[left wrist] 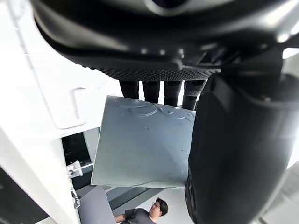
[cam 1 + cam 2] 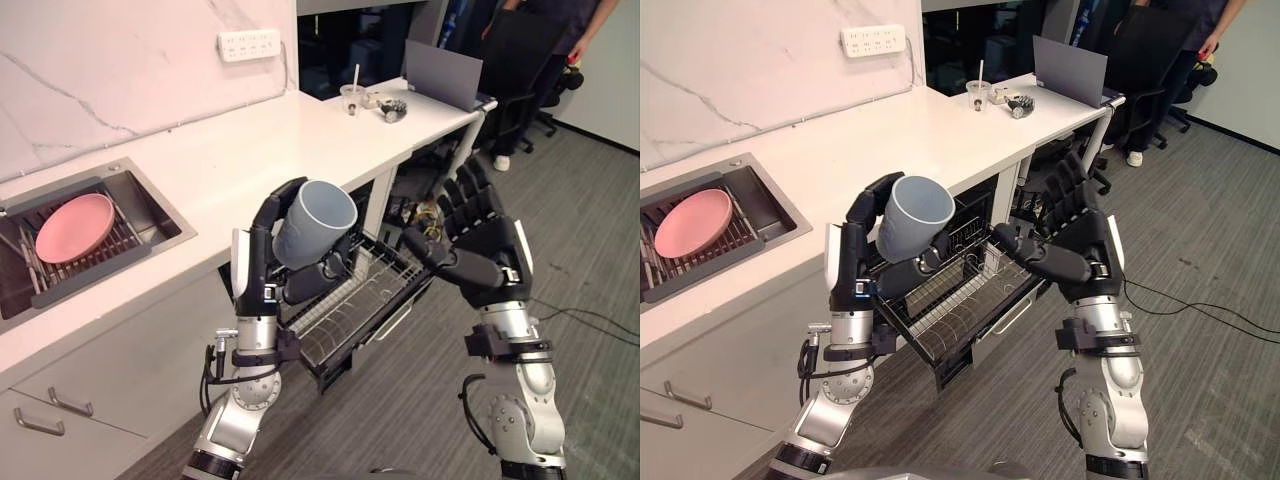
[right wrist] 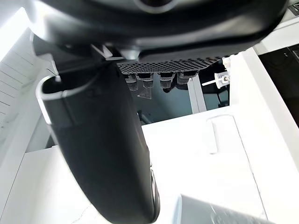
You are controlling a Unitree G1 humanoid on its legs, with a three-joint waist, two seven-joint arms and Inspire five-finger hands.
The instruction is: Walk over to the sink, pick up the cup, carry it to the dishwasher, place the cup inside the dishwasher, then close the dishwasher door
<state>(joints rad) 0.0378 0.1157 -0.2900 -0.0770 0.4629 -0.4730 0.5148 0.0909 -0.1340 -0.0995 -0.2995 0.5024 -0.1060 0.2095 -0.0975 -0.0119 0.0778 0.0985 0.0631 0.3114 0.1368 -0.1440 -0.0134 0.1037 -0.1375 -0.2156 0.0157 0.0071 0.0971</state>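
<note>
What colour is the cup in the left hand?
Pale blue-grey. The cup shows best in the left eye view.

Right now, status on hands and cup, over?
Left hand shut on cup, above pulled-out dishwasher rack. Right hand open, near rack. No obstruction seen.

The cup [image 2: 313,222] is a plain, pale blue-grey. The left hand [image 2: 255,262] and the right hand [image 2: 487,255] are both black, each with a white panel along one side. The counter [image 2: 230,150] is plain white, and the wall [image 2: 100,70] is white marble crossed by thin grey veins. The plate [image 2: 75,226] is pink, the sink [image 2: 158,212] dark grey steel. The dishwasher rack [image 2: 350,305] is light grey wire in a black frame. The floor [image 2: 590,230] is grey carpet with fine darker streaks.
</note>
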